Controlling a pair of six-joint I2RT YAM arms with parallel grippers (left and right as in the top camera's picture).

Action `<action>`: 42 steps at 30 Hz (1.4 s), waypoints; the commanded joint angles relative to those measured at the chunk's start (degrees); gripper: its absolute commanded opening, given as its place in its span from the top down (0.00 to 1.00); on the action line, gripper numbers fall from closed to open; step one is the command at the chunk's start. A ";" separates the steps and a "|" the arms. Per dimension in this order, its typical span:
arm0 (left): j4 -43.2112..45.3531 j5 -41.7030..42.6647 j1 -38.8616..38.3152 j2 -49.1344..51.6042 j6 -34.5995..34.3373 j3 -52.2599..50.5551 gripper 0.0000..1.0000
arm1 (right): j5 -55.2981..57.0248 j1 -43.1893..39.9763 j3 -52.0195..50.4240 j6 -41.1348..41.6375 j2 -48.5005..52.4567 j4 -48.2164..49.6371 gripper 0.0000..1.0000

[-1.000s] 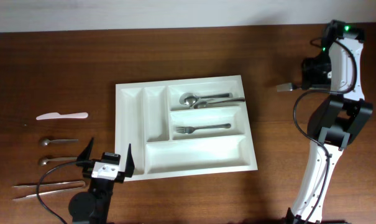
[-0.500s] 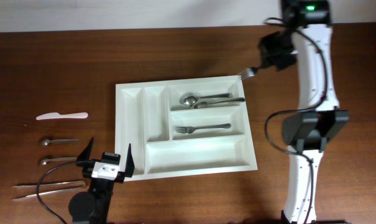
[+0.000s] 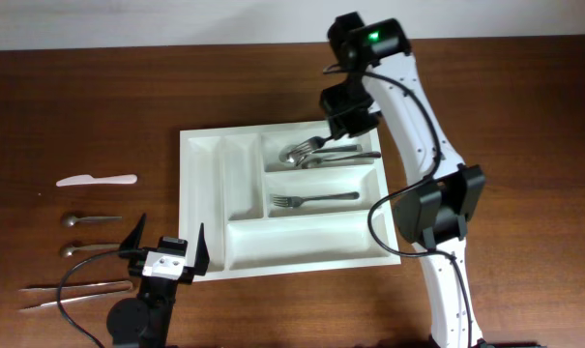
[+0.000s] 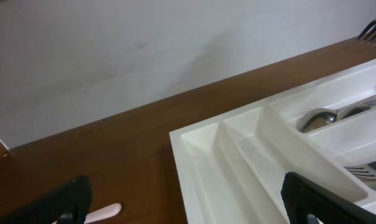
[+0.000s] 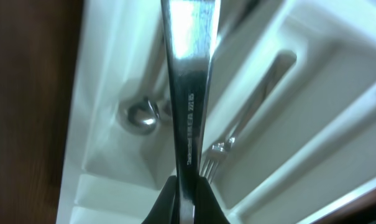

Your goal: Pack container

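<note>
The white container (image 3: pixel 203 198) lies mid-table, with two spoons (image 3: pixel 345 152) in its top right compartment and a fork (image 3: pixel 316 200) in the one below. My right gripper (image 3: pixel 338 129) hangs over the top compartment, shut on another fork (image 3: pixel 307 148) whose tines point left. The right wrist view has this fork's handle (image 5: pixel 186 74) pinched in the gripper (image 5: pixel 186 199), above a spoon bowl (image 5: pixel 141 117) and the container (image 5: pixel 312 74). My left gripper (image 3: pixel 166 253) is open and holds nothing near the container's front left corner. The left wrist view shows its fingers (image 4: pixel 63 202) wide apart and the container (image 4: pixel 237 155).
Left of the container lie a pink knife (image 3: pixel 97 180), two small spoons (image 3: pixel 84 220) (image 3: pixel 84 249) and a pair of thin metal tongs (image 3: pixel 74 293). The right arm's lower links (image 3: pixel 437 217) stand at the container's right edge. A white wall backs the table.
My right arm has swung left from the table's right side, carrying the fork to above the container's top right compartment. The left arm has not moved.
</note>
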 commanded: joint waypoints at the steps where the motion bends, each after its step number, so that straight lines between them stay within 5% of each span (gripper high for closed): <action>1: 0.04 -0.63 0.28 -0.39 -0.13 -0.42 0.01 | -1.68 2.32 -1.46 9.64 -1.77 -0.35 0.96; 18: 0.07 -0.63 0.28 -0.39 -0.13 -0.42 0.01 | -2.03 7.56 -21.00 11.93 -1.77 -0.35 0.95; 24: 0.04 -0.63 0.28 -0.39 -0.15 -0.42 0.01 | -0.83 5.84 -21.79 11.93 -1.77 -0.35 0.84; 28: 0.07 -0.63 0.28 -0.39 -0.13 -0.42 0.01 | -0.79 3.96 -21.79 11.93 -1.77 -0.17 0.47; 29: 0.07 -0.63 0.28 -0.39 -0.13 -0.42 0.01 | -0.90 3.26 -21.79 11.89 -1.77 0.52 0.18; 30: 0.04 -0.63 0.28 -0.39 -0.15 -0.42 0.01 | -1.18 2.75 -21.79 10.86 -1.77 1.09 0.00; 39: 0.07 -0.63 0.28 -0.39 -0.13 -0.42 0.01 | 11.39 -4.28 -12.07 -11.82 -1.81 -0.35 0.01; 42: 0.07 -0.63 0.28 -0.39 -0.13 -0.42 0.01 | 15.37 -7.30 -5.35 -25.27 -3.06 -0.35 0.01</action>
